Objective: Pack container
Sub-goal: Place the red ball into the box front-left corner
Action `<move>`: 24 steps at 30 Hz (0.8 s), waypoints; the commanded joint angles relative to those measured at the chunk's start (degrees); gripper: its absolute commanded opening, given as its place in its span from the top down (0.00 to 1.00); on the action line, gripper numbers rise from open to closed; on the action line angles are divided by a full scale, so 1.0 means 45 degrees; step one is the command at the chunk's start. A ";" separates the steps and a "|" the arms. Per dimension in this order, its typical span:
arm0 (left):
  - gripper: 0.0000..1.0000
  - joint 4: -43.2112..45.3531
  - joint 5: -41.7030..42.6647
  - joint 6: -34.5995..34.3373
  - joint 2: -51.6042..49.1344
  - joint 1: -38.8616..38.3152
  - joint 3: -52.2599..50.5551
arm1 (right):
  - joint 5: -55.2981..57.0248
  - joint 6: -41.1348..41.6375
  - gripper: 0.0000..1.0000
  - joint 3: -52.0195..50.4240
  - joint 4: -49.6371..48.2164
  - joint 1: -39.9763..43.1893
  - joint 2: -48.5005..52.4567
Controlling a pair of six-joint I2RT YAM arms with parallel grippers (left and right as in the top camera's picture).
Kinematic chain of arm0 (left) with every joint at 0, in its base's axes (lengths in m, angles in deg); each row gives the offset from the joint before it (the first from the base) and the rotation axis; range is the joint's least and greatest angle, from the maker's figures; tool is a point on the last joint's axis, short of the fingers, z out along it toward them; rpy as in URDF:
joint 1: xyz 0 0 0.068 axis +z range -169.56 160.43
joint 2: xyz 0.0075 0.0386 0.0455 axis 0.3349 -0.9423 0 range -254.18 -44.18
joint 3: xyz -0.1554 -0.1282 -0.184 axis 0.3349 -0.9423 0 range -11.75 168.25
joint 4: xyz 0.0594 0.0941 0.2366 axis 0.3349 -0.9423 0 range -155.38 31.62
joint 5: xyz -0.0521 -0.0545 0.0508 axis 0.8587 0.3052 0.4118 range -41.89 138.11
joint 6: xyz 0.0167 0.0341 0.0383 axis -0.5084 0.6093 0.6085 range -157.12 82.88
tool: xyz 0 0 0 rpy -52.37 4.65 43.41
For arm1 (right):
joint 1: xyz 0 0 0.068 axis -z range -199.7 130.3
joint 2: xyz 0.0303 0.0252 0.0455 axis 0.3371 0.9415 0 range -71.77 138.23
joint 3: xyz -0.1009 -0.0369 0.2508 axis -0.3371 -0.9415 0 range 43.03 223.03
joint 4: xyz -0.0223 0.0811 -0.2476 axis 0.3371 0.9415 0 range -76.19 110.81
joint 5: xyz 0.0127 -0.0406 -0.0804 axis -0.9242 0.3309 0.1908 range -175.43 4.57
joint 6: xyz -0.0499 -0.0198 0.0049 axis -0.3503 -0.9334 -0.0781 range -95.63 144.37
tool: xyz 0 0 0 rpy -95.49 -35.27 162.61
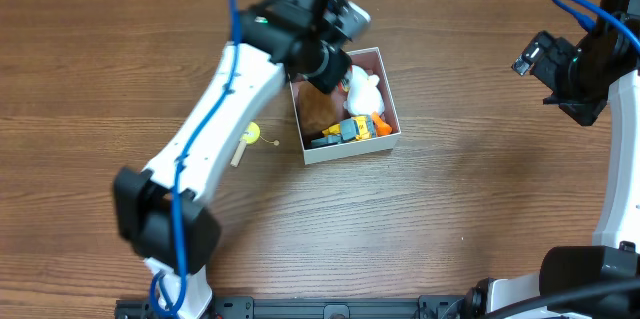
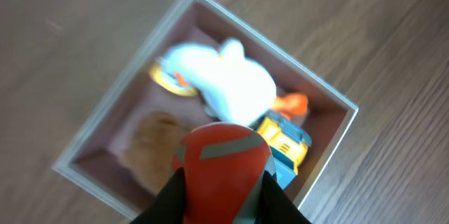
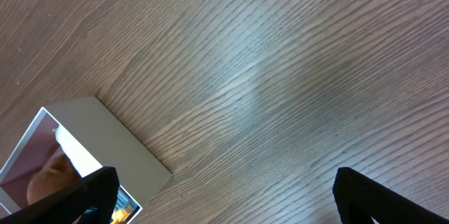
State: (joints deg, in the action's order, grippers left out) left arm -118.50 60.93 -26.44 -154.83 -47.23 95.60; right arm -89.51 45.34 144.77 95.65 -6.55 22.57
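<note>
The container is a square white box with a pinkish floor at the table's middle. It holds a white plush duck, a brown plush and a yellow and blue truck. My left gripper hangs over the box's left part, shut on a red toy with grey stripes. The left wrist view shows the box rim, the duck, the brown plush and the truck below it. My right gripper is open and empty at the far right, well away from the box.
A small yellow toy with a wooden stick lies on the wood table left of the box. The right wrist view shows the box's outer wall at lower left and bare wood between its fingers.
</note>
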 commanded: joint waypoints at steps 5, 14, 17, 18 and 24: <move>0.82 -0.1307 -0.0699 -0.0330 -0.1933 -0.0330 0.0165 | 0.0121 0.0015 0.00 0.0049 -0.0010 0.0015 0.0000; 0.61 -0.3230 -0.0986 -0.0092 -0.2079 -0.0325 0.0160 | 0.0121 0.0015 0.00 0.0049 -0.0112 0.0015 0.0000; 0.25 -0.3366 -0.0971 -0.0092 -0.2079 -0.0325 0.0160 | 0.0121 0.0015 0.00 0.0049 -0.0107 0.0015 0.0000; 0.21 -0.3361 -0.0957 -0.0087 -0.2079 -0.0325 0.0160 | 0.0117 0.0015 0.00 0.0049 -0.0107 0.0015 0.0000; 0.18 -0.3988 -0.0981 -0.0083 -0.2055 -0.0272 0.0821 | 0.0121 0.0015 0.00 0.0049 -0.0112 0.0015 0.0000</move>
State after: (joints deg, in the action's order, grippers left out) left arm -134.26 56.58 -27.01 -163.66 -48.73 95.69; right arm -89.49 45.34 144.77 95.48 -6.57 22.57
